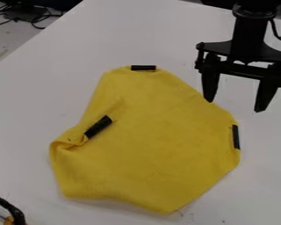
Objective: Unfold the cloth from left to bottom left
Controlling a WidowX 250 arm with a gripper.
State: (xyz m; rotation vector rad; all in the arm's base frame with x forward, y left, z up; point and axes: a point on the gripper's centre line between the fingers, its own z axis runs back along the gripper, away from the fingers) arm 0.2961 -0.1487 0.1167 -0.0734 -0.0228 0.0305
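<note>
1. The gripper (234, 106) hangs at the upper right of the frame, its fingers wide apart with nothing held between them.
2. One fingertip lines up with the cloth's upper right edge; I cannot tell whether it touches.
3. The yellow cloth (154, 145) lies across the middle and lower part of the frame on the white table (43, 96), its left side folded and creased.
4. Black strips mark its top (143, 68), its left part (98, 127) and its right edge (236, 137).
5. Cables (39, 17) show at upper left.
</note>
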